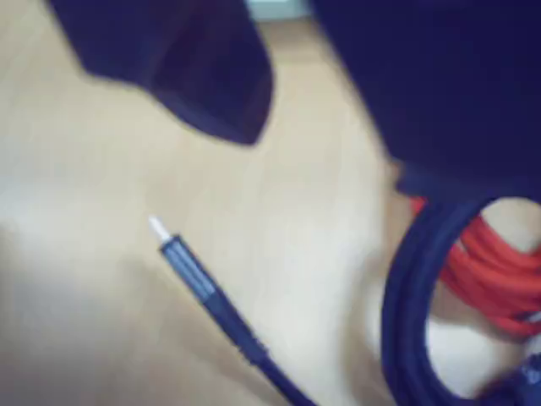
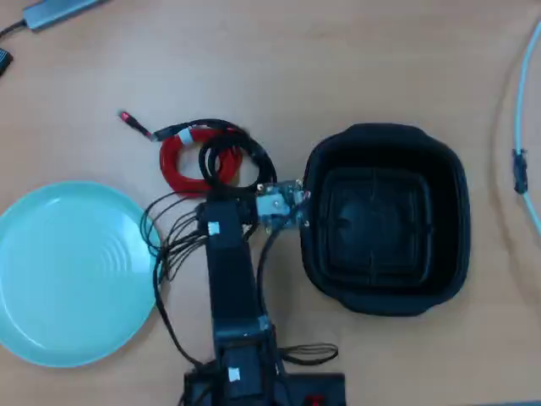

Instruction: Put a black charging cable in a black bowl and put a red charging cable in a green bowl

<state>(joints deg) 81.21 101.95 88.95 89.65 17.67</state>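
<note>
The black charging cable point(image 2: 245, 156) lies coiled on the wooden table, overlapping the right side of the red charging cable point(image 2: 172, 166). The red coil has a white band and the black cable a red-tipped plug end pointing up-left. My gripper point(image 1: 325, 152) hovers low over both coils, open, its dark blurred jaws apart with bare table between them. In the wrist view the black coil point(image 1: 412, 296) curves under the right jaw, the red coil point(image 1: 490, 271) shows through it, and a black plug point(image 1: 196, 281) with a silvery tip lies loose. The black bowl point(image 2: 380, 132) stands empty at the right, the green bowl point(image 2: 72, 271) empty at the left.
My arm point(image 2: 230, 262) reaches up from its base at the bottom edge, with loose black robot wires point(image 2: 167, 241) hanging on its left. A grey device point(image 2: 59, 10) lies at the top left. A white cable point(image 2: 521, 101) runs along the right edge.
</note>
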